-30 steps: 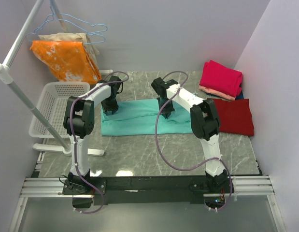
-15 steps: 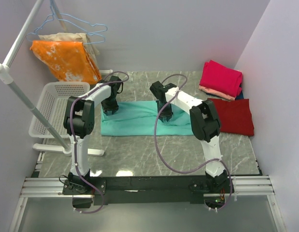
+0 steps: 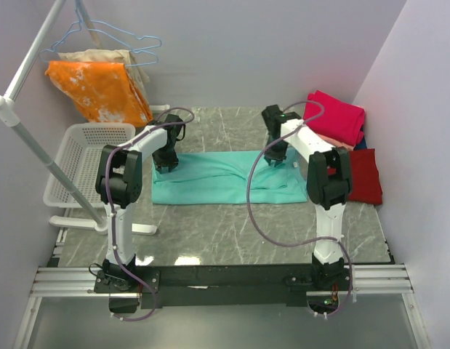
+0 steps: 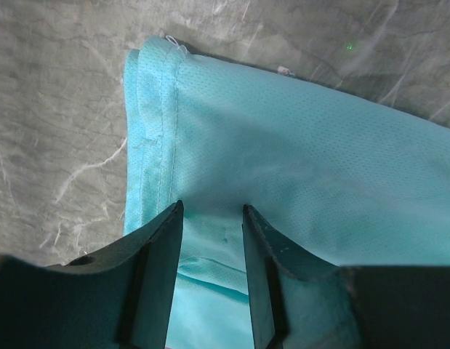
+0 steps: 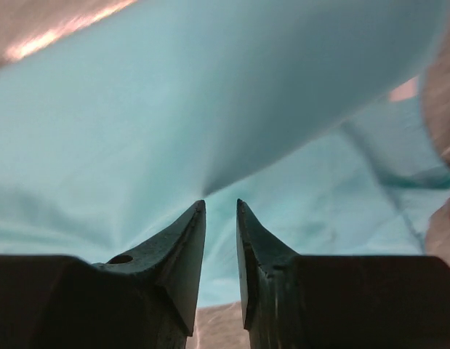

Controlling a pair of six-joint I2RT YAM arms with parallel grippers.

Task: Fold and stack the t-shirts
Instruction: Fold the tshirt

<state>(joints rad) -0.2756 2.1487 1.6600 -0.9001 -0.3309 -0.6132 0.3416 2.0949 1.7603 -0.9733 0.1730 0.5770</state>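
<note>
Top external view: teal shirt (image 3: 210, 182) lies spread across the tabletop (image 3: 232, 225), left hand (image 3: 166, 164) part open at its far-left edge, right hand (image 3: 276, 160) above a fold near its right end.

Teal t-shirt (image 3: 225, 178): plain, with a fine pin-dot mesh up close. Table (image 3: 210, 225): grey marble, white veins. Magenta-pink shirt (image 3: 332, 116), salmon shirt (image 3: 320, 139), dark red shirt (image 3: 363, 178), all plain. Orange cloth (image 3: 97, 87): white blotches. Basket (image 3: 79, 156): white. My left gripper (image 4: 211, 211) and right gripper (image 5: 220, 203): black.

Five t-shirts (image 3: 210, 185) (image 3: 364, 174) (image 3: 335, 115) (image 3: 332, 144); two arms (image 3: 126, 171) (image 3: 325, 174); one basket (image 3: 86, 129); two hung cloths (image 3: 101, 91) (image 3: 101, 55)
</note>
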